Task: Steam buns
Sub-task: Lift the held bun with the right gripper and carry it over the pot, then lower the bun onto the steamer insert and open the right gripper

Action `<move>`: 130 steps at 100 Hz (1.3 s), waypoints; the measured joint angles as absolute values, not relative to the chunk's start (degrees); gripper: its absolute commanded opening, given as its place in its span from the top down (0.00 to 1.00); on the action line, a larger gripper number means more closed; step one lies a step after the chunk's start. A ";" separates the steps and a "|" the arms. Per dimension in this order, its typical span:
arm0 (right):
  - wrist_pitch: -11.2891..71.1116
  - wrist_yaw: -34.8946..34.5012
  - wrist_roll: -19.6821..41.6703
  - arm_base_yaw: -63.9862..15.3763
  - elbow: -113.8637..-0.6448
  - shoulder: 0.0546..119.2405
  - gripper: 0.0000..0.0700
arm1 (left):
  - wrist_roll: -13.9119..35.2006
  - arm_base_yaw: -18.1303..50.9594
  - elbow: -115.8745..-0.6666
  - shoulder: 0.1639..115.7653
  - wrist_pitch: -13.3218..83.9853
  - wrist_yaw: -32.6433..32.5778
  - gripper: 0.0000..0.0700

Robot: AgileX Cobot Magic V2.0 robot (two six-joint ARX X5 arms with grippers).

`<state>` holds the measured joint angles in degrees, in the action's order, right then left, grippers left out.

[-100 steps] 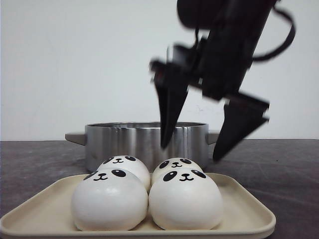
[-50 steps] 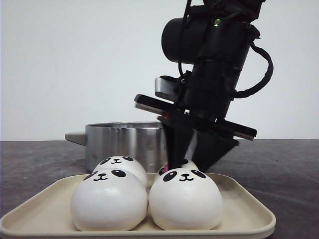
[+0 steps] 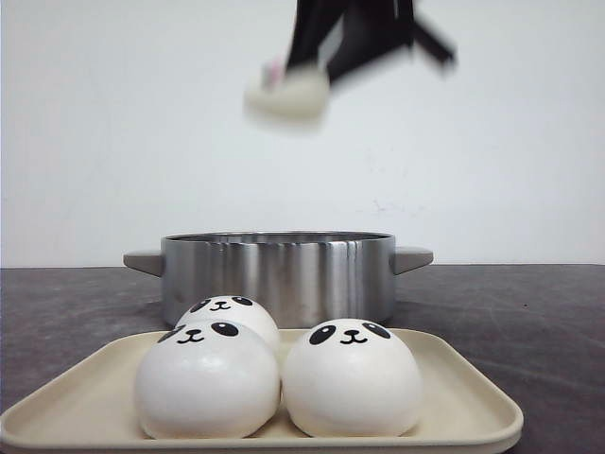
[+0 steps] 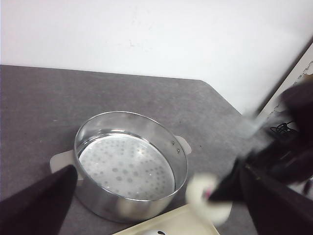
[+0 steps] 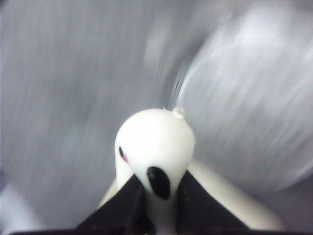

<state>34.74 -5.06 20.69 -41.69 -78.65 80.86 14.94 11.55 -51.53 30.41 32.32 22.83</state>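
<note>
The right gripper [image 5: 159,193] hangs high above the steel steamer pot [image 3: 277,274], jaws pinching one panda bun [image 3: 286,96]. Three buns [image 3: 352,378] sit on the beige tray [image 3: 463,402]. The left gripper's [image 4: 161,196] jaws are spread wide.

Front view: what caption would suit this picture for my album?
Right gripper carries one panda bun high above the steel pot; three buns wait on the tray.

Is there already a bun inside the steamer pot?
No. In the left wrist view the steamer pot shows only its bare perforated plate; the lifted bun is in the right pincer.
</note>
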 measured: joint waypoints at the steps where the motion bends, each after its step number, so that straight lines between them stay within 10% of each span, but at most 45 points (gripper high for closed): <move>1: 34.54 -4.36 20.32 -41.43 -79.42 80.99 0.99 | 14.94 11.55 -51.53 30.41 32.32 22.79 0.05; 78: 31.09 -1.45 13.28 -31.46 -95.94 117.56 0.98 | 14.94 11.55 -51.53 30.41 32.77 22.37 0.05; 99: 31.07 -1.48 13.30 -30.96 -95.94 118.45 0.30 | 14.96 11.55 -51.53 30.41 32.77 22.37 0.05; 130: 35.44 -1.50 13.30 -30.96 -96.99 118.56 0.29 | 14.96 11.55 -51.53 30.41 32.75 22.35 0.05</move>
<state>35.44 -1.50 13.30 -30.96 -96.99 118.56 14.96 11.55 -51.53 30.41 32.75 22.35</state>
